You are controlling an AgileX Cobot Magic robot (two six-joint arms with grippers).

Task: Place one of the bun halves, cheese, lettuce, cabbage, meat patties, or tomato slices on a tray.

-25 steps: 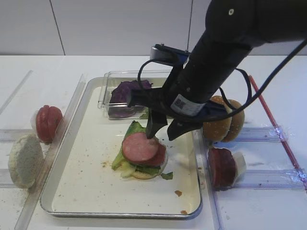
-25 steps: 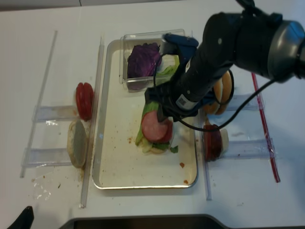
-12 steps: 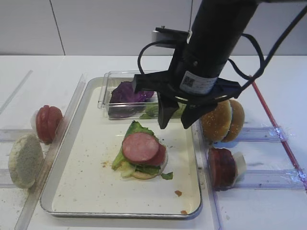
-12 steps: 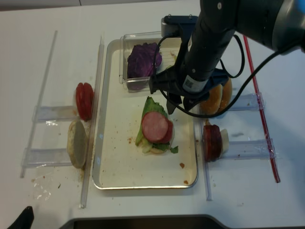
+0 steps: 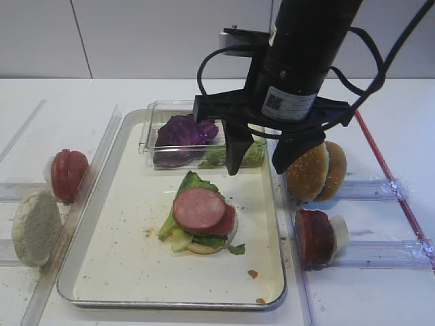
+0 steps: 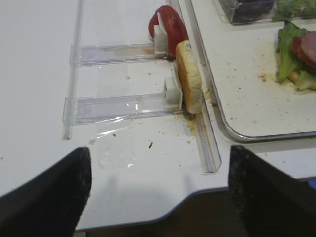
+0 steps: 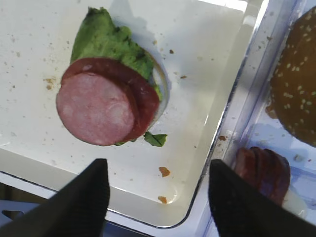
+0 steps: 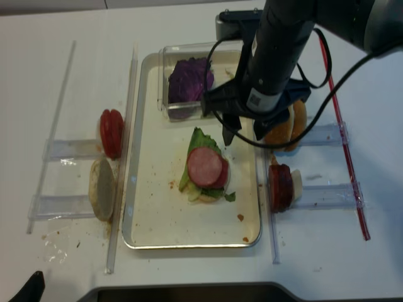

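Note:
A pink meat patty [image 5: 198, 208] [image 7: 96, 108] lies on top of a stack in the silver tray [image 5: 122, 258] [image 8: 157, 214]. Below it are a darker red slice, lettuce [image 7: 103, 39] and a pale bun base. My right gripper [image 5: 264, 159] [image 7: 157, 170] hangs open above the stack's right side, touching nothing, with nothing between its fingers. My left gripper [image 6: 158, 173] is open and empty over the table's front left edge. Tomato slices [image 5: 68, 173] [image 6: 170, 24] and a bun half [image 5: 34, 227] [image 6: 190, 76] stand in the left racks.
A clear box [image 5: 151, 129] at the tray's far end holds purple cabbage [image 5: 182, 132] [image 8: 189, 78] and green leaves. Right of the tray, clear racks hold sesame bun halves [image 5: 309, 173] [image 7: 296, 89] and meat patties [image 5: 312, 234] [image 7: 261, 165]. A red strip [image 5: 384, 166] lies far right.
My right gripper has risen from the meat patty and its jaws have spread wider. The patty stays on the stack.

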